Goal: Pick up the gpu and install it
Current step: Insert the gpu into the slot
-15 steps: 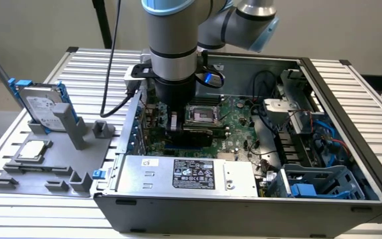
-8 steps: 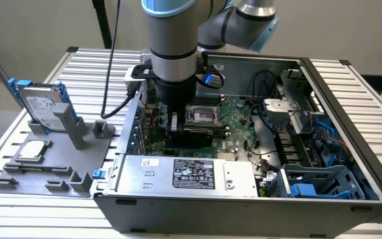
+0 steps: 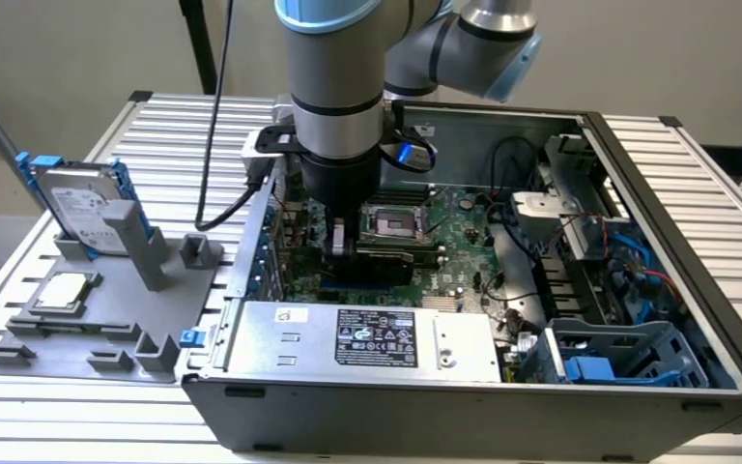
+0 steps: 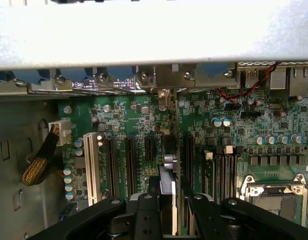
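Item: gpu (image 4: 170,200), clamped edge-on in my claw (image 4: 166,220), long axis along the motherboard (image 4: 274,120) slots, standing directly over a black expansion slot (image 4: 170,142) inside the case

Open computer case (image 3: 680,193) with green motherboard (image 4: 274,125); beside it, grey holder tray (image 3: 74,338) with hard drive (image 3: 81,208) and processor chip (image 3: 62,293).

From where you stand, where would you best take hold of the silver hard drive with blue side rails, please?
Probably by its free upper end, coming straight down from above. The silver hard drive stands upright with its lower end in the grey plastic holder, so only the top is open. Close across the two broad flat faces, away from the tall grey post beside it.
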Available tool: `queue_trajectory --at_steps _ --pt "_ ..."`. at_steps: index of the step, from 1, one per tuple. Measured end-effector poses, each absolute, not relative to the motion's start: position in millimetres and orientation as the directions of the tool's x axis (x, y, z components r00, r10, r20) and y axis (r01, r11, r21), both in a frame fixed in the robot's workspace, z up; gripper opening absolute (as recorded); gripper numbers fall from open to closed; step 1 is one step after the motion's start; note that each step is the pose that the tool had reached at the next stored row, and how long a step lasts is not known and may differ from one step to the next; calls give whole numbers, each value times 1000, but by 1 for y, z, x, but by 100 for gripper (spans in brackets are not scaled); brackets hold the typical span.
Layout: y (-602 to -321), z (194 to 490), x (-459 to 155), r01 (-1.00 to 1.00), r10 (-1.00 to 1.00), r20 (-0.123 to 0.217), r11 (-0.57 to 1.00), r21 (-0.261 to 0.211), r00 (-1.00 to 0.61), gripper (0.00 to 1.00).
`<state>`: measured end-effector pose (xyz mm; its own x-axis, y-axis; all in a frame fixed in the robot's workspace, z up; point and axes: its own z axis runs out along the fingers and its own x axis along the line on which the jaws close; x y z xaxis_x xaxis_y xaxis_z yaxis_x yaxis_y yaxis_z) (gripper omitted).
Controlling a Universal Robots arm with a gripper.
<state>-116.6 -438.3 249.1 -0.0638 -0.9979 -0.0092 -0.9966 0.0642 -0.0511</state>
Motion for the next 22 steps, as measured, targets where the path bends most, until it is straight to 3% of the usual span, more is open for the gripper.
queue_trajectory --at_steps 22 --pt "-443 248 -117 -997 -998 -9 64 -50 -64 27"
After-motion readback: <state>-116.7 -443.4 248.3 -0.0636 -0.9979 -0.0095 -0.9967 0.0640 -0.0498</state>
